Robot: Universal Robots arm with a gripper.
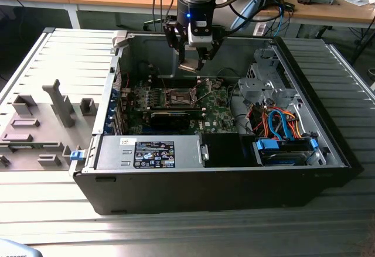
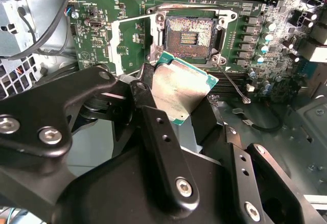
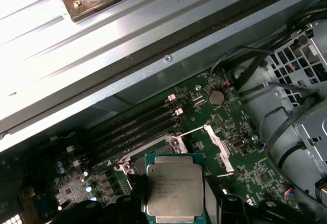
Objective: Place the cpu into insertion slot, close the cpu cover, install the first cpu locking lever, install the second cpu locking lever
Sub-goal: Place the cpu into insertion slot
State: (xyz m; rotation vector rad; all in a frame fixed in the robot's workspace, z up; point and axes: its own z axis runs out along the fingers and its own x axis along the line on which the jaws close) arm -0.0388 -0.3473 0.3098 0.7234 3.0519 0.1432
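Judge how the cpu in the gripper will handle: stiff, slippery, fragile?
The cpu looks like a thin rigid plate, so probably stiff and light. Its smooth metal top could slip in the gripper under a loose hold. Its thin green edge seems delicate; knocking the insertion slot rim might damage it.

There's the cpu (image 2: pixel 179 94), a flat square chip with a silvery-grey top and a green edge, held at a slant in the air above the insertion slot (image 2: pixel 190 35). The slot lies bare, dark contacts showing inside its metal rim. The cpu cover (image 2: pixel 117 45), a thin silvery frame, is swung open beside it.
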